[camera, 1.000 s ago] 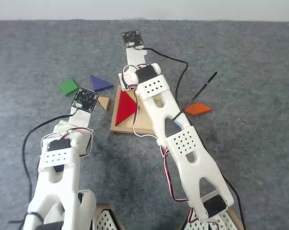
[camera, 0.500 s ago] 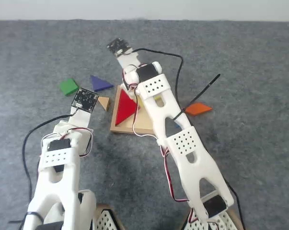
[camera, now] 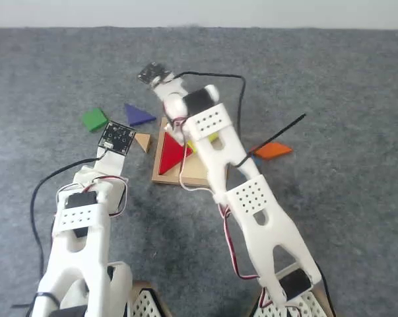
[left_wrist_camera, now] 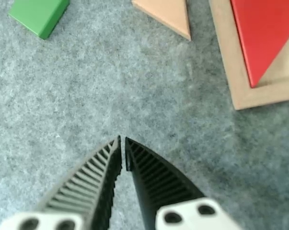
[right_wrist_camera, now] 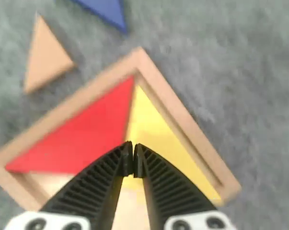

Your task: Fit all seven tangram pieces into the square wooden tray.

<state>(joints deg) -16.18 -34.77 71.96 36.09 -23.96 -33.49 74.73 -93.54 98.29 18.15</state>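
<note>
Left gripper (left_wrist_camera: 122, 141): I see its fingers pressed together with nothing between them; it hangs over bare surface off the tray's left edge, on the near side of the tan triangle
Right gripper (right_wrist_camera: 133, 146): fingers pressed together, pinching nothing; the tips sit above the tray's far part, over the seam where red meets yellow; I cannot tell whether they touch the pieces
Tray (camera: 157, 163): square, wooden, lying about mid-surface
Red triangle (camera: 172, 150): large, flat inside the tray along its left edge
Yellow triangle (right_wrist_camera: 154, 129): inside the tray, its edge against the red one, reaching the far corner
Tan triangle (camera: 143, 140): small, on the surface just beside the tray's left edge
Blue triangle (camera: 138, 115): on the surface, beyond the tray's far-left corner
Green piece (camera: 94, 119): on the surface, near the blue triangle, on its left and farther from the tray
Orange piece (camera: 273, 150): on the surface off the tray's right edge, close beside a light blue piece mostly hidden under the right arm
</note>
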